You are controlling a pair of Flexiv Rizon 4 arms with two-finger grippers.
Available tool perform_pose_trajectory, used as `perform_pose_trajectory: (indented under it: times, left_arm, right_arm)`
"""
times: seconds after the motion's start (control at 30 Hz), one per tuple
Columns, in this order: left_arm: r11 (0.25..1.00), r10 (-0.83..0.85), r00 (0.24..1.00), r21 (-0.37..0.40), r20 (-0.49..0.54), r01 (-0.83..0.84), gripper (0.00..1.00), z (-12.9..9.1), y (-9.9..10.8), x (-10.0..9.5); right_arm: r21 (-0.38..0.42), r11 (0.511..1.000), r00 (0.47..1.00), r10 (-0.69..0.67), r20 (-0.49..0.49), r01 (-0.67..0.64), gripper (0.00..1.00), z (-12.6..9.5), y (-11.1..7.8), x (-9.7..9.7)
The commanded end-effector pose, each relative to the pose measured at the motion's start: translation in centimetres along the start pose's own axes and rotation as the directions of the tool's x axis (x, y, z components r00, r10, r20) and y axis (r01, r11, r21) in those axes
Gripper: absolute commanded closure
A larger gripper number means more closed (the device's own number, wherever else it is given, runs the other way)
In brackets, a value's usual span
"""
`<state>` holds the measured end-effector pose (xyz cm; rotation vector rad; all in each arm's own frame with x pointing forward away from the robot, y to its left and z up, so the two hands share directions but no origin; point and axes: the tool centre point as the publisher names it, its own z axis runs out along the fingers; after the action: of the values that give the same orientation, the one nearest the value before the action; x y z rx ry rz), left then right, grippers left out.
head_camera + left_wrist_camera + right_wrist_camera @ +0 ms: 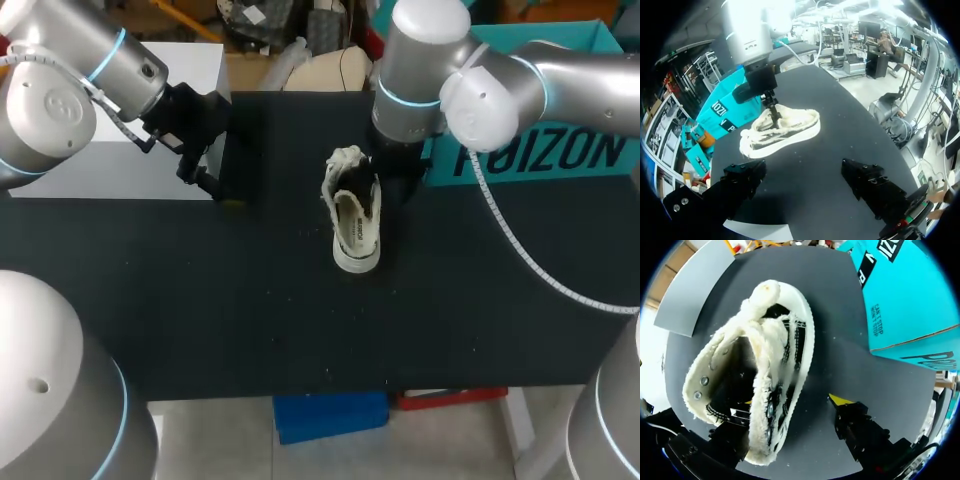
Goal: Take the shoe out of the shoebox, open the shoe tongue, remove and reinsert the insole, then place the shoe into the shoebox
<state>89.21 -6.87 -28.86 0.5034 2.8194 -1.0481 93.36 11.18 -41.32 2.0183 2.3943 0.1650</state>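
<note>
A cream canvas shoe (354,222) with frayed edges and loose laces lies on the black table (250,300), heel toward the front edge. My right gripper (386,185) stands over its tongue end. In the right wrist view, one finger reaches inside the shoe (765,365). The other fingertip (840,400) stays outside, a little off the sole, so the gripper (787,412) is open. The teal shoebox (540,150) sits at the back right. My left gripper (807,180) hangs open and empty, a short way from the shoe (780,129).
A grey-white flat box or lid (120,160) lies at the table's back left, right beside my left gripper (212,178). Bare black tabletop stretches between the shoe and the front edge. The shoebox (910,295) stands close beside the shoe.
</note>
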Motion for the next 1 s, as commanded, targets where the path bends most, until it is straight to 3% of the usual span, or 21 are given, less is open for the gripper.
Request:
perform_pose_trajectory:
  times: [0.03,0.1,0.2,0.27,0.3,0.4,0.53,0.73,0.83,0.93,1.0]
  left_arm:
    - [1.0,0.001,1.0,-0.003,0.001,-0.001,0.0,0.0,0.0,0.1]
    - [1.0,0.001,1.0,-0.003,0.001,-0.001,0.0,0.0,0.0,0.1]
    - [1.0,0.001,1.0,-0.003,0.001,-0.001,0.0,0.0,0.0,0.1]
    - [1.0,0.001,1.0,-0.003,0.001,-0.001,0.0,0.0,0.0,0.1]
    - [1.0,0.001,1.0,-0.003,0.001,-0.001,0.0,0.0,0.0,0.1]
    - [1.0,0.001,1.0,-0.003,0.001,-0.001,0.0,0.0,0.0,0.1]
    - [1.0,0.001,1.0,-0.003,0.001,-0.001,0.0,0.0,0.0,0.1]
    - [1.0,0.001,1.0,-0.003,0.001,-0.001,0.0,0.0,0.0,0.1]
    - [1.0,0.001,1.0,-0.003,0.001,-0.001,0.0,0.0,0.0,0.1]
    - [1.0,0.001,1.0,-0.003,0.001,-0.001,0.0,0.0,0.0,0.1]
    - [1.0,0.001,1.0,-0.003,0.001,-0.001,0.0,0.0,0.0,0.1]
  right_arm:
    - [-0.006,1.0,1.0,0.008,0.02,-0.008,0.38,1.0,0.0,0.2]
    - [-0.007,1.0,1.0,0.013,0.027,-0.012,0.45,1.1,0.0,0.1]
    - [-0.003,1.0,0.999,0.017,0.045,-0.017,0.65,1.2,0.0,0.0]
    - [0.004,1.0,0.998,0.022,0.056,-0.022,0.94,1.3,0.0,0.0]
    - [0.008,1.0,0.998,0.022,0.058,-0.023,1.0,1.4,0.0,0.0]
    - [0.024,0.999,0.998,0.023,0.063,-0.024,1.0,1.1,-0.1,0.6]
    - [0.061,0.998,0.993,0.011,0.117,-0.018,1.0,-1.6,-0.2,1.3]
    - [0.121,0.991,0.969,-0.083,0.234,0.056,1.0,-9.0,-0.9,1.4]
    - [0.148,0.971,0.934,-0.222,0.28,0.187,1.0,-13.3,-1.4,0.8]
    - [0.156,0.922,0.873,-0.386,0.298,0.355,1.0,-17.7,-1.6,-0.6]
    - [0.153,0.846,0.793,-0.532,0.298,0.51,1.0,-20.5,-1.3,-1.6]
